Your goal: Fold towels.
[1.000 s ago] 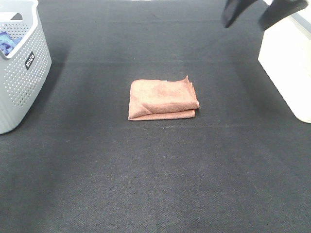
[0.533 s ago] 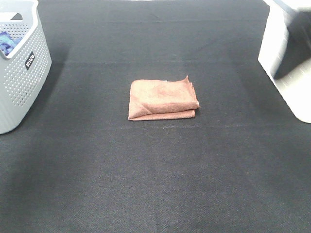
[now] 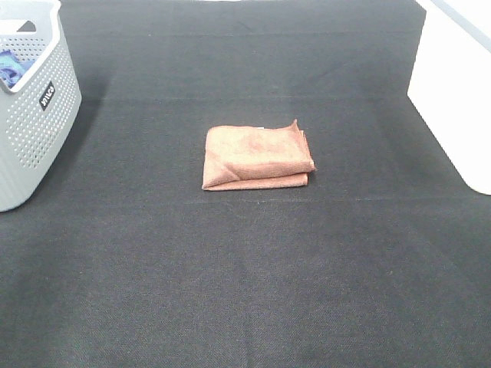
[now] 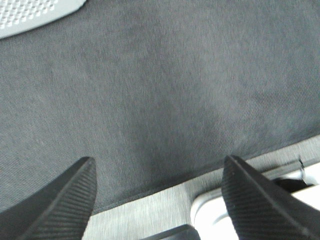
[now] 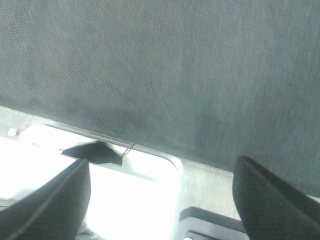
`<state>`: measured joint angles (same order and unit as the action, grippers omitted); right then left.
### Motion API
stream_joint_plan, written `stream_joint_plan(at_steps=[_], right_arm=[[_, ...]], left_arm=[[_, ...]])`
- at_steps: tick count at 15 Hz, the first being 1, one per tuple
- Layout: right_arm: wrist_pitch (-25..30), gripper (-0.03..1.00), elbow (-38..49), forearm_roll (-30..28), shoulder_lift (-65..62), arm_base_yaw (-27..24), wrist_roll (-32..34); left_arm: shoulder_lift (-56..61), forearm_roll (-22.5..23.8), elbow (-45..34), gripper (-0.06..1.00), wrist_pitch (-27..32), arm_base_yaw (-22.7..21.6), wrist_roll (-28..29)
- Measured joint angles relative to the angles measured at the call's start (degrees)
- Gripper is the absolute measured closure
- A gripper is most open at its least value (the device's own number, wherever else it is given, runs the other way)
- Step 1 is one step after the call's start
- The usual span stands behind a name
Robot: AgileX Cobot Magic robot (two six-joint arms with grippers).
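Observation:
A reddish-brown towel (image 3: 257,158) lies folded into a small rectangle on the black cloth in the middle of the table, one corner sticking up at its far right. Neither arm shows in the high view. My left gripper (image 4: 157,172) is open over bare black cloth near the table's edge, nothing between its ribbed fingers (image 4: 67,197). In its own wrist view my right gripper (image 5: 160,175) also stands open and empty, above the cloth's edge and a white object (image 5: 100,190). The towel appears in neither wrist view.
A grey perforated basket (image 3: 34,115) with something blue inside stands at the far left. A white box (image 3: 456,92) sits at the right edge. A corner of the basket (image 4: 35,12) shows in the left wrist view.
The right gripper's dark fingers at the top right of the high view have withdrawn out of the frame. The towel has not moved.

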<state>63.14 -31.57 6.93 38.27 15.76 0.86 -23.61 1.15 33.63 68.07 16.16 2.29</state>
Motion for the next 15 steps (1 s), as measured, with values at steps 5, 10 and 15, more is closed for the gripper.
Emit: stream_joint_plan(at_steps=[5,10,15], right_arm=[[-1.8,0.23,1.9,-1.8,-14.7,0.0,-5.8],[-2.1,0.23,2.2,-2.9,-17.0,0.0,-5.8],[-2.1,0.23,2.2,-4.2,-17.0,0.0,-4.4]], left_arm=[[10.3,-0.6,-2.4,0.27,-4.1,0.0,-5.8],[10.6,-3.2,-4.6,0.27,-7.4,0.0,-11.3],[10.8,-3.9,-4.6,0.27,-7.4,0.0,-11.6]])
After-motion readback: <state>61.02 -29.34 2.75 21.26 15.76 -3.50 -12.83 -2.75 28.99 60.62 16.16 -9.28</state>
